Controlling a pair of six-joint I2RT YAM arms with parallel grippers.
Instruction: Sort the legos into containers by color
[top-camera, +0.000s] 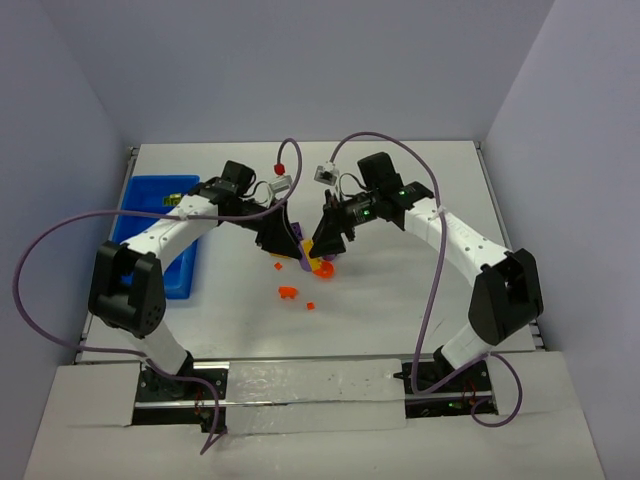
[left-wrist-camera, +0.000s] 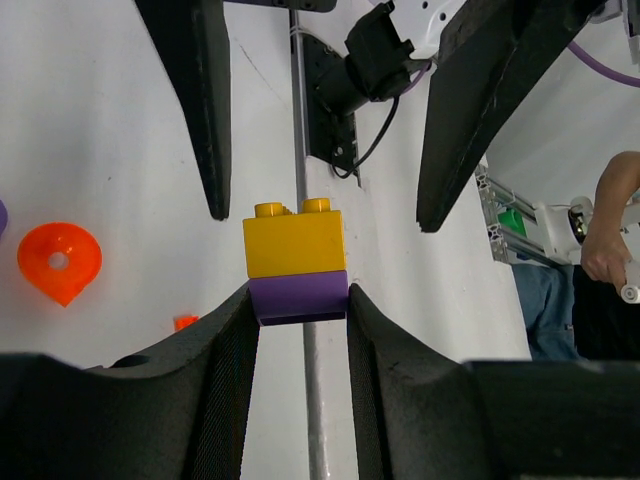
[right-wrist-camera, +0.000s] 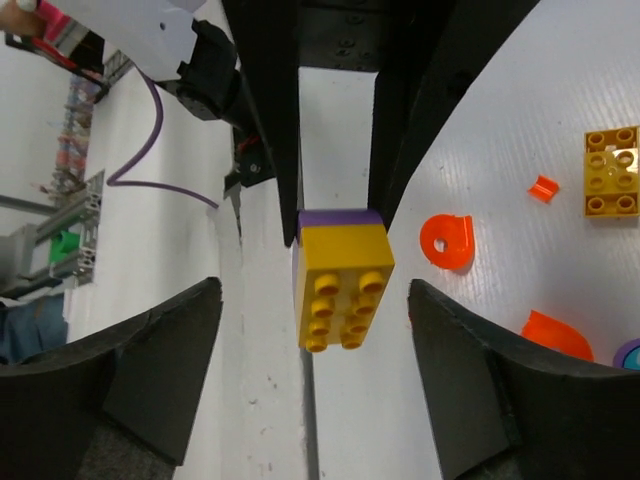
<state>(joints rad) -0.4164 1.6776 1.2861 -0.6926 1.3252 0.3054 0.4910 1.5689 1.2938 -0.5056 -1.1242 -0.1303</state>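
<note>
A two-tone lego, yellow (left-wrist-camera: 295, 243) stacked on purple (left-wrist-camera: 298, 298), hangs above the table. My left gripper (left-wrist-camera: 298, 292) is shut on its purple half. The right gripper (right-wrist-camera: 315, 284) is open and straddles the yellow studded half (right-wrist-camera: 343, 285), with a clear gap on each side. In the top view both grippers meet nose to nose at mid-table, left gripper (top-camera: 288, 243) facing right gripper (top-camera: 326, 238). The blue container tray (top-camera: 135, 215) lies at the left edge, partly under my left arm.
Loose legos lie on the table below: an orange flat piece (right-wrist-camera: 447, 242), a yellow brick (right-wrist-camera: 612, 172), a small orange bit (right-wrist-camera: 543, 188), another orange piece (right-wrist-camera: 555, 335). Orange bits (top-camera: 288, 292) also sit in front of the grippers.
</note>
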